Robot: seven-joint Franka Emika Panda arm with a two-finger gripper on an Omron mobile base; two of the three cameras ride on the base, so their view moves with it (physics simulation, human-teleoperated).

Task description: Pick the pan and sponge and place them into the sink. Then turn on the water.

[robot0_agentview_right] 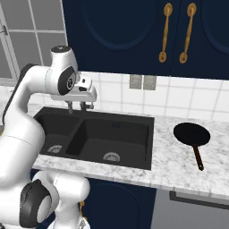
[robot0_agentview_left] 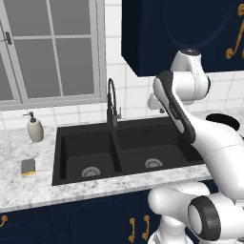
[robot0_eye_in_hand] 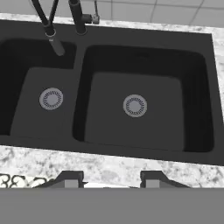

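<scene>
While the tool hangs empty above the sink, jaws partly parted, the pan lies on the surface right of it and the sponge left.

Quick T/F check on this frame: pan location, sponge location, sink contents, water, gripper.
1. The pan lies on the counter to the right of the sink. True.
2. The sponge is in the left basin. False: it lies on the counter left of the sink, in front of the soap bottle.
3. Both basins hold nothing but their drains. True.
4. Water runs from the faucet. False: no stream is visible.
5. The gripper holds the pan. False: it hangs above the sink with nothing between its fingers.
</scene>
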